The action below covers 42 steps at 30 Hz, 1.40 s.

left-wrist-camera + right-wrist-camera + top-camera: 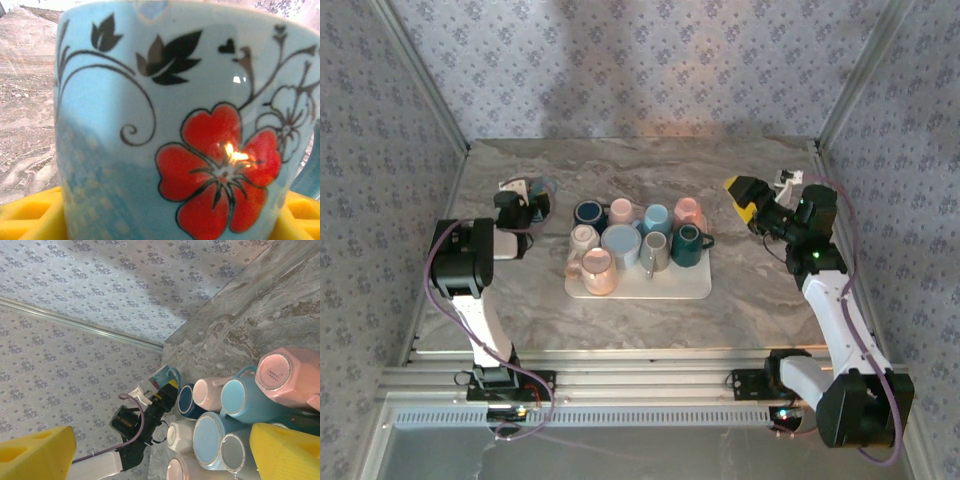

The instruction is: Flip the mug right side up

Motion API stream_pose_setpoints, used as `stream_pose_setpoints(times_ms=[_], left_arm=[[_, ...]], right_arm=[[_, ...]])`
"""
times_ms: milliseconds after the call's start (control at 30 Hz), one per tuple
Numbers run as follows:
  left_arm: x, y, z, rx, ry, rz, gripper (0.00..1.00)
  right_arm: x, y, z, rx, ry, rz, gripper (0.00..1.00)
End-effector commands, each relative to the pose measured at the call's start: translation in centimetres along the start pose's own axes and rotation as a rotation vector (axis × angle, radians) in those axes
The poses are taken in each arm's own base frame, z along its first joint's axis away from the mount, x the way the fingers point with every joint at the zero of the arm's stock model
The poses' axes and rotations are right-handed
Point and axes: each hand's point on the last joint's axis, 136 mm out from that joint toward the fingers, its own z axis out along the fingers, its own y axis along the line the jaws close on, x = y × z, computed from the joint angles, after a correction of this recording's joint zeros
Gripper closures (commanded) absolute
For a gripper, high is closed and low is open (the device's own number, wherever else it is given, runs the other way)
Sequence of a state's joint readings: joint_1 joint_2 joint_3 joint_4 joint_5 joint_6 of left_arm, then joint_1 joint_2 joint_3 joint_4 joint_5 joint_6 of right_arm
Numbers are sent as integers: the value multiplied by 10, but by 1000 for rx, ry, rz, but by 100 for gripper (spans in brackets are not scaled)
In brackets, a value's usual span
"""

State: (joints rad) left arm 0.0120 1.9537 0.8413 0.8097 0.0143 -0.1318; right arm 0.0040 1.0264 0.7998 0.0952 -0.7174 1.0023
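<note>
risk: slip mid-turn
left end effector [523,207] straddles the pale blue red-flowered ceramic mug [165,125] left of the white tray [690,288], pads [30,217] wide; clamped or not, i cannot tell. a loose hold on glaze would drop it. right end effector [160,452] gapes empty.

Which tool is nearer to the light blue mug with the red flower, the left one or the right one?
Left. The left tool has the mug between its fingers; the right tool is open, far across the tray.
</note>
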Motion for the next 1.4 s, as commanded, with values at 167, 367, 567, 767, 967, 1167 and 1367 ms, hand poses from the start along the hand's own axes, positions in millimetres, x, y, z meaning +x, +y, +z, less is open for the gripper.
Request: stream_pose_setpoints(times_ms=[167,367,567,767,967,1167,1367], left_arm=[[-40,-17,11,50,17,33,33],[-42,-21,15,60,25,49,33],[-56,-34,7,134,-134,89,33],[-68,-46,-8,228,-284,109,32],[-92,-61,-38,364,-373,107,33],[-133,-86,-82,493,-434,94,34],[-164,-119,-122,581,-449,122,35]], right_arm=[[-19,12,4,-27,-39,-36,8],[-20,6,7,-26,-41,-24,8],[-16,-1,8,-5,-18,-15,8],[12,12,27,40,136,-212,11],[73,41,88,-1,400,-594,19],[115,72,174,-139,502,-826,27],[126,96,242,-195,502,-869,37]])
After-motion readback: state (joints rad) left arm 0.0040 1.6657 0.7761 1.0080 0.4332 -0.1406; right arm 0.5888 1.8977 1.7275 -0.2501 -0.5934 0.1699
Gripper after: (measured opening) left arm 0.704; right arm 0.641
